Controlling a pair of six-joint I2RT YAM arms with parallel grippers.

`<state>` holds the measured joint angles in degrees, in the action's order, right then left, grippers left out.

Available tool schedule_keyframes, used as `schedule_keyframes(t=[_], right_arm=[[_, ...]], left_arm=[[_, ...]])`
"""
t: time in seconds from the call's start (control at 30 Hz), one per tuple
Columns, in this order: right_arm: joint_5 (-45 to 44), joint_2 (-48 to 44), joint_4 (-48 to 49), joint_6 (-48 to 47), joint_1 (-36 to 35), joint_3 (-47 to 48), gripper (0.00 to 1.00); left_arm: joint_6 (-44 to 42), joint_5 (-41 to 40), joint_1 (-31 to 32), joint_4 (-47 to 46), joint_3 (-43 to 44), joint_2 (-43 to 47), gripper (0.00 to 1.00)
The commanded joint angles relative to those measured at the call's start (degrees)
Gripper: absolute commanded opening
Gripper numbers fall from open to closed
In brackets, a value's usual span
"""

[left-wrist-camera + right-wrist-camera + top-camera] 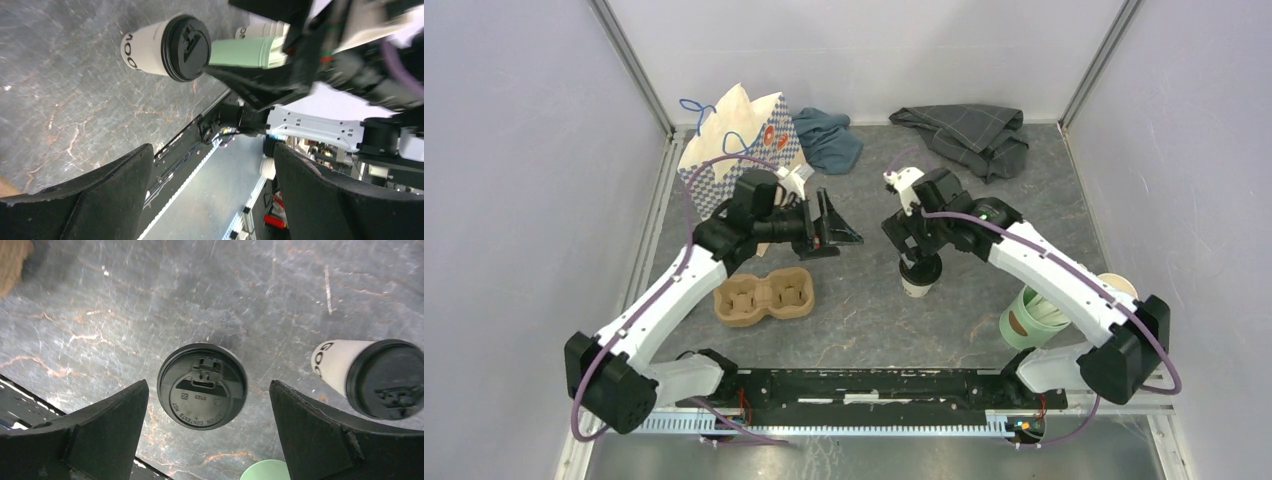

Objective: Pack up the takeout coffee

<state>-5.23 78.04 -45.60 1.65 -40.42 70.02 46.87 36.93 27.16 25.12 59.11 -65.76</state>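
The takeout coffee [918,280], a small white paper cup with a black lid, stands upright mid-table. My right gripper [914,248] hovers just above it, open. In the right wrist view the lid [202,385] lies between the two spread fingers of that gripper [207,384], touching neither. A second lidded white cup [380,379] stands just to the right of them; the right arm hides it in the top view. My left gripper [836,228] is open and empty, raised left of the coffee and pointing at it. Its wrist view shows the coffee [167,47] beyond its open fingers [212,147].
A brown moulded cup carrier [764,295] lies left of the coffee. A patterned paper bag [734,140] stands at the back left. Two dark cloths [829,140] [964,135] lie along the back. A mint-green cup [1029,315] and a lidless white cup [1114,285] stand at the right.
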Motion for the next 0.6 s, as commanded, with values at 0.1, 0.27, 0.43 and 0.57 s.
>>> schedule_keyframes(t=[0.1,0.27,0.43,0.57], right_arm=[[12.54,-8.67,1.37,-0.85,11.94,-3.58,0.98],[29.75,-10.37,7.72,-0.29,23.34,-13.26,0.88],[42.79,-9.60,16.51,5.74,29.21,-20.26,0.77],[49.01,-10.41,21.99,9.85,31.93,-25.04,0.74]], left_arm=[[4.00,-4.80,10.26,-10.04,2.99,-9.68,0.94],[4.38,-5.65,13.59,-13.55,6.64,-19.54,0.87],[5.18,-4.42,13.89,-15.68,9.05,-26.44,0.79],[5.64,-2.58,13.89,-16.21,9.66,-30.23,0.75]])
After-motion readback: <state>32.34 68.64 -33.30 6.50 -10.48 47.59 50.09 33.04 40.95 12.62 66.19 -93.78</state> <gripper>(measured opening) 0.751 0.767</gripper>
